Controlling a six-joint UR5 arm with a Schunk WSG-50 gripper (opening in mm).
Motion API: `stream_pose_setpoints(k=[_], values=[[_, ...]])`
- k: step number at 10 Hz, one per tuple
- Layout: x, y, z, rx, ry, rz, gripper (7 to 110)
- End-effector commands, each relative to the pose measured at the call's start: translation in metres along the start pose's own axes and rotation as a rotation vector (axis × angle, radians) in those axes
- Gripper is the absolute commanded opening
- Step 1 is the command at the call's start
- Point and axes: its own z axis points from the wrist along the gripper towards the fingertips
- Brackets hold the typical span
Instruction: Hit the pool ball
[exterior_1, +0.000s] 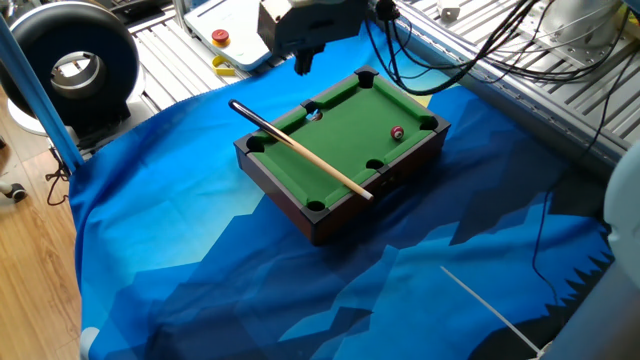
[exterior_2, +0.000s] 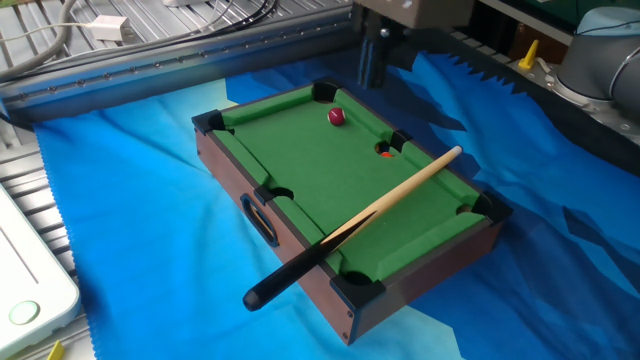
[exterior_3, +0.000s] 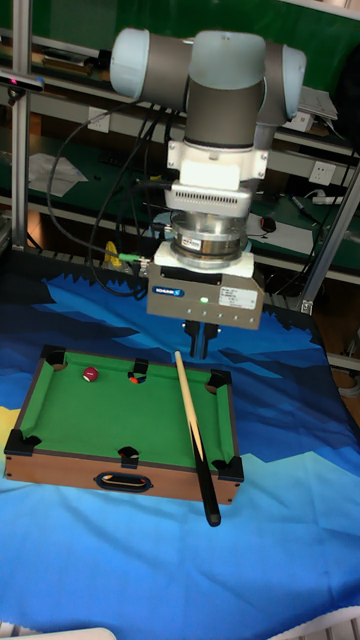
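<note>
- The gripper (exterior_3: 199, 340) hung in the air high above the little pool table (exterior_1: 300, 205), and it touched nothing.
- Its two dark fingers (exterior_1: 302, 64) pointed straight down, pressed close together with hardly a gap, and they held nothing at all.
- In the tall fixed view the fingers showed near the light end of the cue stick (exterior_3: 192, 415), against the blue cloth (exterior_1: 200, 280) that covered the counter.
- The pool ball (exterior_2: 337, 117), dark red and glossy, rested on the green felt (exterior_2: 320, 180) near one end of the pool table, close to the far long rail.
- It lay between a corner pocket (exterior_2: 323, 92) and the middle pocket (exterior_2: 386, 151) of that rail, and something orange showed inside that middle pocket.
- The pool ball was well apart from the fingers and well apart from the cue stick too.
- The cue stick lay slantwise over the other end of the pool table: its pale wooden shaft (exterior_2: 410, 185) crossed the felt, and its black butt (exterior_2: 285, 278) stuck out over the near long rail beside a corner pocket.
- A small pale thing (exterior_1: 314, 115) showed at a rail pocket in one fixed view; what it was, hard to tell.
- A dark handle (exterior_3: 122, 482) marked the brown wooden side of the pool table.
- Off to one side stood a round black fan (exterior_1: 70, 65), and a red button (exterior_1: 220, 37) sat on a white box behind the gripper.
</note>
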Motion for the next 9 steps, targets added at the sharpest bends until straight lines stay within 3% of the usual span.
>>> stream_pose_setpoints(k=[1,2,3,4,5,6,9], values=[[0.024,-0.024,0.004,0.085,0.112,-0.041,7],[0.023,-0.05,0.001,0.182,0.124,-0.175,7],[0.021,-0.065,-0.001,0.239,0.134,-0.28,7],[0.017,-0.062,0.001,0.22,0.122,-0.352,7],[0.011,-0.058,0.003,0.201,0.102,-0.415,22],[0.004,-0.048,0.006,0.167,0.072,-0.484,22],[0.0,-0.006,0.012,0.02,0.015,-0.501,22]])
